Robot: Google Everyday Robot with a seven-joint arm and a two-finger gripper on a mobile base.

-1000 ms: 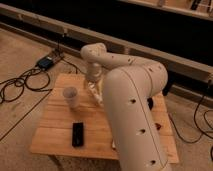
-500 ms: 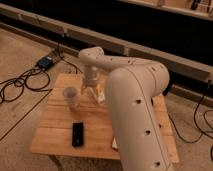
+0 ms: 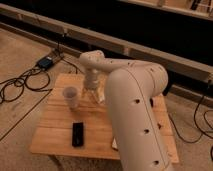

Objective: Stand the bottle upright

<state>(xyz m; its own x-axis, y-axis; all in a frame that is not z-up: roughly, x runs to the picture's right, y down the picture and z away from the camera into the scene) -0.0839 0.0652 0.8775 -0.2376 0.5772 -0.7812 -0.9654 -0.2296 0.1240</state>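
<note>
Barely any motion since earlier frames: gripper (image 3: 92, 93) edged slightly left toward cup (image 3: 70, 97); cup and black device (image 3: 77, 134) stayed put.

Far left, on the floor: dark cables (image 3: 17, 85) run to a black box (image 3: 45, 62) behind the table's corner. Wooden table (image 3: 55, 127) stands mid-frame on a pale floor. Cup is upright on the table's back-left part, whitish, mouth up. Black device lies flat near the front edge, in front of cup, well apart from it.

Gripper is just right of cup, pointing down, raised above the tabletop on the back half, near cup, contact unclear. It is partly open.

Bottle (image 3: 96, 96) reads only as a pale shape at the gripper's tip, right of cup, against the arm's base. Lying or standing: cannot tell. Held or merely touched: cannot tell.

Arm (image 3: 135, 107), big and white, reaches in from the lower right, bends over the table's back and hides its right half. A white block (image 3: 114, 145) peeks out at the arm's left edge near the front. Another cable (image 3: 200, 117) lies on the floor far right.
</note>
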